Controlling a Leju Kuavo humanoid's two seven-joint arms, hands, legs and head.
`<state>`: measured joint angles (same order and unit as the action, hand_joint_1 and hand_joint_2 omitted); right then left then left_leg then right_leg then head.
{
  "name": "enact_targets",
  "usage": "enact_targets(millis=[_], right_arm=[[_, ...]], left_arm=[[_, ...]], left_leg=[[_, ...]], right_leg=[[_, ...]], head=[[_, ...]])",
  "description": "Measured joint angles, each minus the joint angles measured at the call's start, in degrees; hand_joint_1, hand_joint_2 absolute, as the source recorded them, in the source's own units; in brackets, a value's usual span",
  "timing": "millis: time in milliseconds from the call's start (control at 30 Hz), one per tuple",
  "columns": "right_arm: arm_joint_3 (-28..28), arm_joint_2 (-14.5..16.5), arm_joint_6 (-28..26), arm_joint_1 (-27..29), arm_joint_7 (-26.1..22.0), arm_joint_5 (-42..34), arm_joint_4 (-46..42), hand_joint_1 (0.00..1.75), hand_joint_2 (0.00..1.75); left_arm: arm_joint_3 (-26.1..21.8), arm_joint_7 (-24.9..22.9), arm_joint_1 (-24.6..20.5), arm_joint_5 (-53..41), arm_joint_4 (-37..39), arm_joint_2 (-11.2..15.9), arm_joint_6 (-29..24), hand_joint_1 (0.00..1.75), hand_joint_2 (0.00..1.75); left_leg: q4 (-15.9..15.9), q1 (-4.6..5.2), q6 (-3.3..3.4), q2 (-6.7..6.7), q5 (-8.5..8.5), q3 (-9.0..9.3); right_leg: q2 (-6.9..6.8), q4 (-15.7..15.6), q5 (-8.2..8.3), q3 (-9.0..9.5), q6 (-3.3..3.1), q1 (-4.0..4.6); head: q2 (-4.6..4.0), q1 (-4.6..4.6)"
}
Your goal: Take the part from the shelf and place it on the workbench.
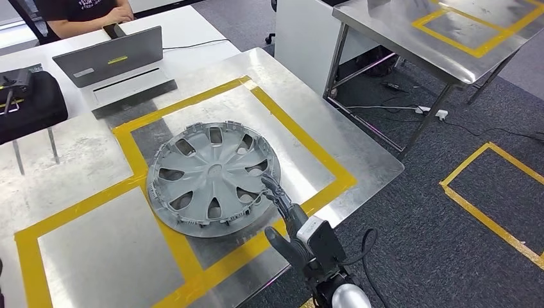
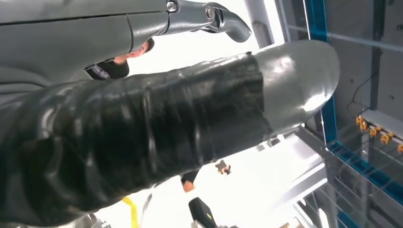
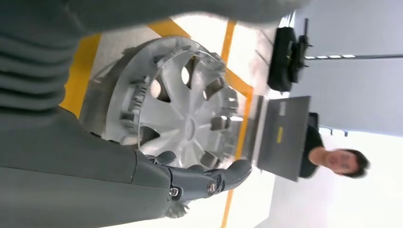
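Observation:
The part is a grey plastic hubcap [image 1: 212,173] lying flat on the steel workbench [image 1: 308,128], across the yellow tape lines. My right hand [image 1: 292,221] comes in from the bench's near edge. Its fingers [image 1: 272,192] stretch out over the hubcap's near rim, and the thumb stands apart below them, so nothing is gripped. The right wrist view has the hubcap [image 3: 185,114] just beyond a straight finger [image 3: 214,178]. In the left wrist view my left hand [image 2: 157,137] has its taped thumb and one finger apart and holds nothing.
A grey laptop [image 1: 112,58] and a black bag [image 1: 29,102] sit on the white desk behind the bench, where a person [image 1: 83,9] is seated. A second steel table [image 1: 449,32] stands at the far right, with cables [image 1: 410,109] on the carpet beneath it.

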<state>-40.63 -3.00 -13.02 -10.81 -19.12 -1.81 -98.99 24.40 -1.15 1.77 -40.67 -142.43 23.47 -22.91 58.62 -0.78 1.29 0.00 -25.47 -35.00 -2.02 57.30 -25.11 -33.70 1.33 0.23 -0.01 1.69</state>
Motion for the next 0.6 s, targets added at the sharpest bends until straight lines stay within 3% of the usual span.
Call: enact_targets(millis=[133, 167, 233, 300, 333, 367, 433, 500, 567, 600], right_arm=[[0.3, -0.7, -2.7, 1.7, -0.5, 3.0, -4.8, 0.00, 0.00], [0.3, -0.9, -3.2, 2.0, -0.5, 3.8, -5.8, 0.00, 0.00], [0.3, -1.3, -3.9, 2.4, -0.5, 4.9, -7.4, 0.00, 0.00], [0.3, -1.7, -4.8, 3.1, -0.3, 5.9, -8.5, 0.00, 0.00], [0.3, -1.9, -5.1, 3.4, -0.1, 6.2, -8.9, 0.00, 0.00], [0.3, -2.1, -5.4, 3.6, 0.1, 6.5, -9.3, 0.00, 0.00], [0.2, -2.4, -5.8, 3.7, 0.5, 6.8, -10.0, 0.00, 0.00], [0.2, -2.5, -6.1, 3.7, 0.9, 7.2, -10.7, 0.00, 0.00], [0.2, -2.7, -6.4, 3.9, 1.5, 7.7, -11.1, 0.00, 0.00], [0.2, -2.8, -6.6, 4.1, 1.8, 7.9, -11.3, 0.00, 0.00]], left_arm=[[4.0, -0.3, 3.6, -9.1, 0.1, -1.5, -4.1, 0.00, 0.00], [5.1, -0.7, 4.2, -10.6, 0.1, -1.9, -5.2, 0.00, 0.00], [7.4, -1.3, 5.1, -11.2, 0.3, -2.8, -8.0, 0.00, 0.00], [9.7, -0.8, 5.6, -8.2, 1.2, -3.5, -12.1, 0.00, 0.00], [10.8, -0.1, 5.7, -5.8, 1.9, -3.8, -14.1, 0.00, 0.00], [11.7, 0.6, 5.8, -3.5, 2.7, -4.1, -15.5, 0.00, 0.00], [13.3, 2.1, 6.2, 0.0, 4.0, -4.8, -16.5, 0.00, 0.00], [14.1, 3.7, 6.7, 2.6, 5.2, -5.6, -16.7, 0.00, 0.00], [14.4, 6.2, 7.7, 5.8, 6.6, -6.4, -16.9, 0.00, 0.00], [14.4, 7.6, 8.3, 7.3, 7.4, -6.7, -17.0, 0.00, 0.00]], left_leg=[[-0.6, 0.23, 1.12, -0.04, 0.02, 0.32], [-1.1, 0.13, 1.38, -0.04, 0.34, 0.64], [-2.0, -0.11, 1.80, -0.08, 0.88, 1.12], [-2.0, -0.09, 1.85, -0.43, 1.03, 0.99], [-2.0, -0.07, 1.78, -0.72, 1.09, 0.83], [-1.9, -0.07, 1.67, -1.13, 1.17, 0.64], [-1.5, -0.11, 1.33, -2.08, 1.36, 0.20], [-1.1, -0.08, 0.76, -3.01, 1.58, -0.30], [-1.1, -0.12, -0.04, -3.79, 1.93, -0.66], [-1.2, -0.20, -0.49, -4.22, 2.18, -0.76]], right_leg=[[0.04, -0.4, 0.12, 0.09, 1.22, -0.43], [0.29, 0.3, -0.53, -0.25, 1.42, -0.50], [0.97, 4.8, -3.58, -2.13, 1.68, -0.63], [1.37, 12.0, -7.36, -4.83, 1.84, -0.75], [1.42, 14.4, -8.27, -5.64, 1.89, -0.82], [1.45, 14.8, -8.19, -5.57, 1.89, -0.90], [2.00, 9.6, -5.61, -2.37, 1.69, -1.07], [3.85, 2.5, -3.64, 1.43, 1.29, -1.17], [4.70, 0.0, -3.36, 2.76, 0.81, -0.93], [4.23, 0.0, -3.10, 2.96, 0.47, -0.76]], head=[[0.01, 0.28], [0.00, 0.30], [-0.01, 0.16], [-0.01, -0.04], [0.00, -0.10], [-0.01, -0.15], [0.01, -0.26], [0.01, -0.38], [0.00, -0.39], [0.00, -0.37]])
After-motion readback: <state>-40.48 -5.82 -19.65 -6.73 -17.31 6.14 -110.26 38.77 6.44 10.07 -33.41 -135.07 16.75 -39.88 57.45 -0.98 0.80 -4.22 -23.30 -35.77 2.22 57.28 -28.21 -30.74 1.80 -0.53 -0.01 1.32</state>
